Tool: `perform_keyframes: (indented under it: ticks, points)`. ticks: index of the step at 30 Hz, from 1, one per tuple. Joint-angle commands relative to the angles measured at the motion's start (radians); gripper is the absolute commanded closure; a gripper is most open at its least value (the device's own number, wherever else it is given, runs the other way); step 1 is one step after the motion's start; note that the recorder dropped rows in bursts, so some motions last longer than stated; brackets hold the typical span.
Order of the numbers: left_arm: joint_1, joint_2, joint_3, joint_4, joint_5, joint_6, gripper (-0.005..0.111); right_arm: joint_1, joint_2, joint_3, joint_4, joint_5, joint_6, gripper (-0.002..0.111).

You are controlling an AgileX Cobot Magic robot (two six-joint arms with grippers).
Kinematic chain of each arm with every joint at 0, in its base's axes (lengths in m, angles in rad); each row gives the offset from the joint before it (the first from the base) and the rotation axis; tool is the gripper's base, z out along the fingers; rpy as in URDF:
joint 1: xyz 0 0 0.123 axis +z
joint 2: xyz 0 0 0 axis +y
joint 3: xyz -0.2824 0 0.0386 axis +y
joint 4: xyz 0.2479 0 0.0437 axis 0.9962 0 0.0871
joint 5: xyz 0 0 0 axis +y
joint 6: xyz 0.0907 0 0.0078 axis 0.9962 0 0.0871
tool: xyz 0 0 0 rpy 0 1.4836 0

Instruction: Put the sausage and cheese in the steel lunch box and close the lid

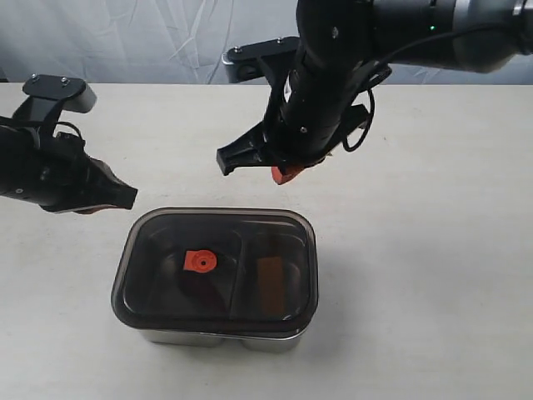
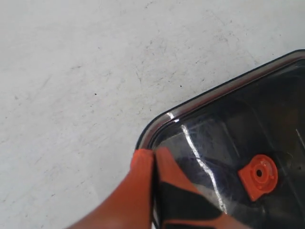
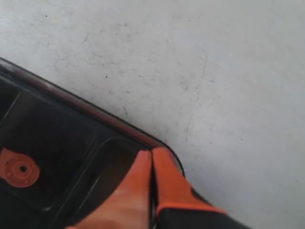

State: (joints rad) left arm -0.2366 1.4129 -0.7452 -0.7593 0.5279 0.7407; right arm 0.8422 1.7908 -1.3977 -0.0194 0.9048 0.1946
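The lid (image 1: 166, 250) sits on the steel lunch box (image 1: 208, 337) at lower centre, so we judge the task nearly done. Our left gripper (image 2: 153, 155) and right gripper (image 3: 152, 156) are pressed together, empty.

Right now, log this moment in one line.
lid: on lunch box | left gripper: shut, empty | right gripper: shut, empty

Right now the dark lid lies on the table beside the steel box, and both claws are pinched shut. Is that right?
No. The lid sits on the steel lunch box, covering it, not beside it; the exterior view shows this. The left gripper and right gripper are indeed shut.
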Motion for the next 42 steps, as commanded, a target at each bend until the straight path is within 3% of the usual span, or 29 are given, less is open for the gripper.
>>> perform_keyframes:
  ticks: [1, 5, 10, 14, 18, 22, 27, 34, 42]
  points:
    - [0.042, -0.007, -0.003, -0.02, 0.013, -0.036, 0.107, -0.004, -0.085, 0.007, -0.036, 0.054, 0.011, 0.109]
    - [0.185, -0.003, -0.001, -0.11, 0.095, -0.031, 0.107, -0.004, -0.201, 0.1, -0.151, 0.045, 0.082, 0.109]
    - [0.306, 0.028, 0.035, -0.301, 0.183, 0.078, 0.107, -0.004, -0.307, 0.238, -0.196, 0.011, 0.118, 0.109]
    - [0.439, 0.178, 0.045, -0.528, 0.487, 0.223, 0.107, -0.004, -0.407, 0.36, -0.161, -0.057, 0.12, 0.109]
    - [0.532, 0.307, 0.045, -0.569, 0.658, 0.286, 0.107, -0.004, -0.479, 0.424, -0.164, -0.076, 0.12, 0.109]
    - [0.6, 0.398, 0.045, -0.564, 0.693, 0.369, 0.107, -0.004, -0.532, 0.473, -0.171, -0.089, 0.118, 0.109]
    - [0.612, 0.458, 0.045, -0.608, 0.693, 0.484, 0.097, -0.004, -0.568, 0.506, -0.171, -0.11, 0.112, 0.109]
    - [0.608, 0.46, 0.047, -0.633, 0.693, 0.519, 0.068, -0.004, -0.57, 0.508, -0.172, -0.131, 0.108, 0.109]
    - [0.457, 0.487, 0.047, -0.582, 0.693, 0.517, 0.065, -0.004, -0.57, 0.508, -0.173, -0.152, 0.108, 0.109]
